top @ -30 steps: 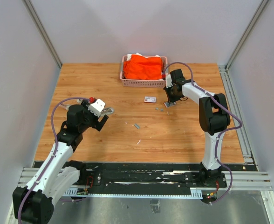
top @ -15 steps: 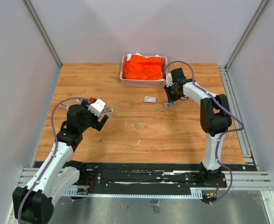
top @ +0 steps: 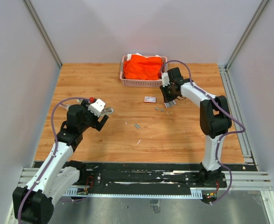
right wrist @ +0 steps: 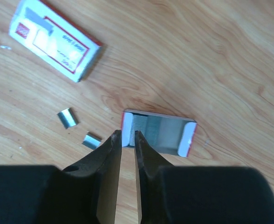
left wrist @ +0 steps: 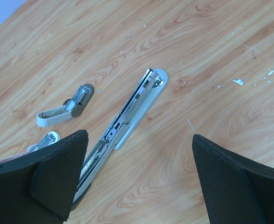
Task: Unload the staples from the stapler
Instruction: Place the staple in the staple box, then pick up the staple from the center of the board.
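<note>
Right end effector hangs barely parted, empty, beside loose staples: feather-light, stiff, slippery, I reckon; pinch a strip across its sides. Left end effector gapes wide.

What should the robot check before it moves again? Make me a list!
1. Left gripper wide open: ok.
2. Stapler swung open beneath it: ok.
3. Stapler's channel empty: cannot tell, too small to see.
4. Right gripper carrying nothing: ok.
5. Loose staples lying beside the open box: ok.
</note>
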Robot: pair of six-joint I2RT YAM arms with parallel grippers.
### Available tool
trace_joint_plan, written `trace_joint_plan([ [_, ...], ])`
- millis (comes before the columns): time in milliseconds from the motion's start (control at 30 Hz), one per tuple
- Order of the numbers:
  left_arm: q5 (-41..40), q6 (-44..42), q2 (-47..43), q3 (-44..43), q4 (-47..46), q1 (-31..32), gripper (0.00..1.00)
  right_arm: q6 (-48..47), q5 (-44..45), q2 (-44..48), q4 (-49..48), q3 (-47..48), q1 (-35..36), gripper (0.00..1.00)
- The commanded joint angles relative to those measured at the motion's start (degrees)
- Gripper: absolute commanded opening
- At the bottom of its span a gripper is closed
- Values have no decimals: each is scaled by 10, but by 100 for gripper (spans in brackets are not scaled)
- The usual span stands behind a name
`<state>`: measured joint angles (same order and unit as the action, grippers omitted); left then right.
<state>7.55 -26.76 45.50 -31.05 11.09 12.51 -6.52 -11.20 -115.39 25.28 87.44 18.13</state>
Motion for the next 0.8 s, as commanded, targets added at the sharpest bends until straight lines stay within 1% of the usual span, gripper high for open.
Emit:
trace_joint_plan([
  [0,4,-5,0,9,-16,1,98,-20,-7,16,15,-1,32,19],
  [133,4,-6,-1,9,-16,1,98,-35,-6,16,19,2,53,19],
  [300,4,-7,-1,10,-16,1,98,-73,-36,16,31,-1,87,19],
  [433,4,-7,-1,10,-16,1,98,-95,-48,44,40,-13,123,20],
  [600,1,-6,-3,9,-17,1,98,-81,-67,52,42,-28,166,22],
  [767,-2,-6,-5,9,-17,1,98,-56,-90,39,46,-23,207,25],
])
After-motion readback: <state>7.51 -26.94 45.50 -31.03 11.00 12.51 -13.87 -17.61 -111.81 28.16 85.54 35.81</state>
